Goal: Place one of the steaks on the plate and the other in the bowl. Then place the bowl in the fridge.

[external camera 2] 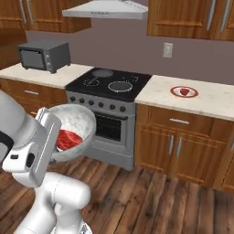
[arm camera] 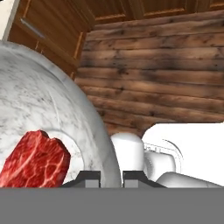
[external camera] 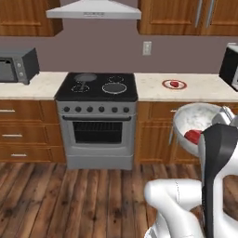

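1. Bowl (external camera: 197,122): whitish-grey, speckled, held in the air in front of the wooden lower cabinets, tilted so its inside faces the base cameras. In the right base view it hangs in front of the stove's left side, above the wood floor.
2. Steak in bowl (external camera 2: 68,139): bright red chunk lying against the bowl's lower inside wall; in the hand view it sits at lower left.
3. Fingers (arm camera: 111,178): two dark tips narrowly set, clamped on the bowl's rim, one tip on each side of the wall.
4. Plate (external camera: 174,84): small, round, red-rimmed, on the pale bench to the right of the stove.
5. Steak on plate (external camera 2: 184,91): small red piece resting at the plate's centre.
6. Stove (external camera: 98,122): black cooktop, grey oven front, row of knobs; a dark pan (external camera: 85,77) on the rear left burner.
7. Toaster oven (external camera 2: 45,55): grey box on the bench left of the stove.
8. Range hood (external camera: 94,10): pale, above the cooktop.
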You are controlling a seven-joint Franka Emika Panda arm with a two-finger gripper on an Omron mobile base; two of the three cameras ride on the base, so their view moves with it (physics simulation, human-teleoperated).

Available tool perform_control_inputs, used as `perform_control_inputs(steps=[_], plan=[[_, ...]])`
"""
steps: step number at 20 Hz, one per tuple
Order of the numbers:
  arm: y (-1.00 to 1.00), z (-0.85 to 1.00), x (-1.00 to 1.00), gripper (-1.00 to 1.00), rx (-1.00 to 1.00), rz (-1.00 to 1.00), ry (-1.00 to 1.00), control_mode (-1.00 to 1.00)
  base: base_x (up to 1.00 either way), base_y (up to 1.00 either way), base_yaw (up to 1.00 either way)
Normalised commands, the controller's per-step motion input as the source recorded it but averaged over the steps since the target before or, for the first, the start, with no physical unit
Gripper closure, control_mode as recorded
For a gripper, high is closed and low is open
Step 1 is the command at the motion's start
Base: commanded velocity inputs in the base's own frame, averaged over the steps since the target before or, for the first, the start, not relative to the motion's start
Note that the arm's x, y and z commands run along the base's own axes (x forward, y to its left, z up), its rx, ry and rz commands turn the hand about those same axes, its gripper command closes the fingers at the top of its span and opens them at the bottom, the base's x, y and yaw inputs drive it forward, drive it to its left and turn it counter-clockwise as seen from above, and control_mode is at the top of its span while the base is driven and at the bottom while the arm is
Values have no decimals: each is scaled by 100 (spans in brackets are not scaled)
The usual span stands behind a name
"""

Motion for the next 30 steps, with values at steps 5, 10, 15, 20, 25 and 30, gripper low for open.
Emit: perform_control_inputs(steps=[5, 10, 15, 20, 25, 30], plan=[[0, 0, 0, 100, 0, 0, 0, 100, -93, 100, 39], [0, 0, 0, 100, 0, 0, 0, 100, -42, 100, 58], [0, 0, 0, 100, 0, 0, 0, 100, 25, 100, 13], [0, 0, 0, 100, 0, 0, 0, 100, 68, 100, -1], [0, 0, 0, 100, 0, 0, 0, 100, 100, 100, -6], [0, 0, 0, 100, 0, 0, 0, 100, 100, 100, -17]])
